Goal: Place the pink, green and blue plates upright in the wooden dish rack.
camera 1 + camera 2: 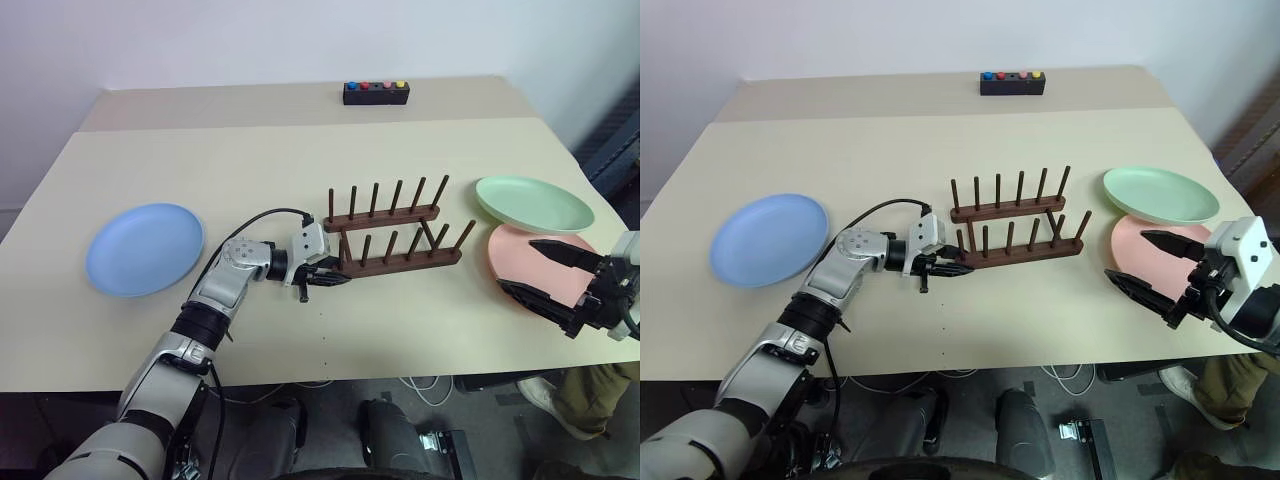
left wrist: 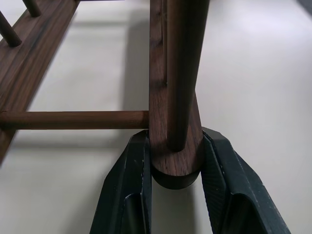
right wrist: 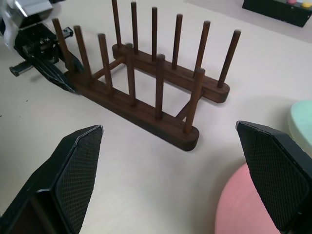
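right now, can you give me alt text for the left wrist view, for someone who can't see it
The left hand is clamped on the rounded end of one base bar of the wooden dish rack, one black finger on each side, with a peg rising just beyond the grip. A thin crossbar runs to the rack's other bar, and all of it sits on a beige table.

You see a dark brown wooden dish rack on the pale beige surface. At left lies a light blue plate; at right, a mint green plate over a salmon pink plate. Near the top sits a black box with blue, red and yellow buttons. Both pincers' fingers are black.
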Robot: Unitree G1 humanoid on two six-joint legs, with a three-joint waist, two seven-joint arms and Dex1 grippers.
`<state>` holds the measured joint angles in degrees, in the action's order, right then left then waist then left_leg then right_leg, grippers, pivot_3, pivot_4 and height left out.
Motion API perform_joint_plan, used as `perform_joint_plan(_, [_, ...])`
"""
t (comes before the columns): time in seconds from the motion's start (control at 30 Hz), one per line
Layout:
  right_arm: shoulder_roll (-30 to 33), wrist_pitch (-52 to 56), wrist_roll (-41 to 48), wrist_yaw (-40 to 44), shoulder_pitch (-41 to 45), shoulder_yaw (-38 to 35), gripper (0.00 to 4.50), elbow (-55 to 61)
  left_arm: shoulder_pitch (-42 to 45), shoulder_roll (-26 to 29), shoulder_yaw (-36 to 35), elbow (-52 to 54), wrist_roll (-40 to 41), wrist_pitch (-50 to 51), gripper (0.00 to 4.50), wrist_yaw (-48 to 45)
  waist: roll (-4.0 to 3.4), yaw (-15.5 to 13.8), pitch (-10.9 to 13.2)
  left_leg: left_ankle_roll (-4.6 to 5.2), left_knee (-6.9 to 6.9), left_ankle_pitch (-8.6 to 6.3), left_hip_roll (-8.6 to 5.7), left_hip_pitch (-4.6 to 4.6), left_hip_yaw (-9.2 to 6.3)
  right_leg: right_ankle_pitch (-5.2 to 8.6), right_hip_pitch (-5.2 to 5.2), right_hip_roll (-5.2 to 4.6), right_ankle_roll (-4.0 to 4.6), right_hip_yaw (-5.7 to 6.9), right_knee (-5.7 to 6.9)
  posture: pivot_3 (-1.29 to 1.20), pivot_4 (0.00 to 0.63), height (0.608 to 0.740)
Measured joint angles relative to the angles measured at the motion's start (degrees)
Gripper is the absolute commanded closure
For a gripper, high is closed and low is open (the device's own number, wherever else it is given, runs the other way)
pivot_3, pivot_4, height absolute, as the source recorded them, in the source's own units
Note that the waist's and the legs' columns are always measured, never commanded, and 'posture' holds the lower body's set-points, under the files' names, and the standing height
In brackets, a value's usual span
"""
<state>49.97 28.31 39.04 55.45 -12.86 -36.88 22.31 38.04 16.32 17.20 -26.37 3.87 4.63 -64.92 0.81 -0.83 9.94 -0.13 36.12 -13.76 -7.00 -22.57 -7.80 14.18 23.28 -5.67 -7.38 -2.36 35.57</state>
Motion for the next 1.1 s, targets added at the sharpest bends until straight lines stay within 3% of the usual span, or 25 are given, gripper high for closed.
perform_joint_plan(0.27, [-0.02,-0.06,-0.08,-0.75,1.10,0.49,0.00,0.09,-0.03,-1.15,0.43,1.09,-1.39,3.51,3.74,2.01,0.00,0.05,0.00,0.01,0.01,-0.01,0.00,0.00,0.00,0.00,-0.02,0.01,0.00,0.00,-0.01,0.00,0.150,0.740])
perform_joint_plan(0.47, [0.00,-0.08,-0.15,-0.99,2.36,1.11,0.00,0.08,-0.24,-1.17,0.43,1.79,-0.98,5.74,0.70,1.45,0.00,0.00,0.00,0.01,0.02,-0.01,0.00,0.00,0.00,-0.01,-0.02,0.01,-0.01,0.00,-0.02,0.00,0.150,0.740])
perform_joint_plan(0.53, [0.00,-0.08,-0.23,-0.99,2.70,1.38,0.00,0.08,-0.24,-1.17,0.43,1.80,-1.07,5.40,0.08,1.75,0.00,0.01,0.00,0.01,0.01,-0.01,0.00,0.00,0.00,-0.01,-0.02,0.01,-0.01,0.00,-0.02,0.00,0.150,0.740])
perform_joint_plan(0.7, [0.00,-0.07,-0.28,-1.01,2.77,1.96,0.00,0.09,-0.24,0.60,0.37,4.47,0.58,9.97,0.08,-0.50,0.00,0.07,0.00,0.01,0.01,-0.01,0.00,0.00,0.00,-0.01,-0.01,0.02,-0.01,0.00,-0.01,0.00,0.150,0.740])
perform_joint_plan(0.93, [-1.97,0.83,0.77,-2.33,2.54,3.66,0.00,1.58,-0.23,10.61,-6.00,15.93,9.90,25.90,0.08,-5.28,-0.01,0.19,-0.01,0.01,0.01,-0.01,0.05,0.05,-0.02,0.00,0.00,0.04,0.00,0.00,0.10,0.00,0.150,0.740])
perform_joint_plan(1.0, [-2.70,1.70,1.56,-3.11,2.64,4.81,0.25,1.78,-0.05,13.29,-7.72,16.37,11.11,27.80,0.61,-5.89,-0.03,0.11,-0.01,0.01,0.02,-0.01,0.04,0.05,-0.01,0.00,0.00,0.03,0.01,-0.01,0.11,0.00,0.150,0.740])
perform_joint_plan(1.1, [-3.11,3.63,3.29,-4.13,4.71,6.10,1.36,1.85,-0.05,16.39,-11.34,17.26,16.22,31.30,1.92,-8.87,-0.01,0.13,0.00,0.01,0.05,-0.01,0.04,0.04,-0.01,-0.01,0.00,0.03,0.03,-0.01,0.11,0.00,0.150,0.740])
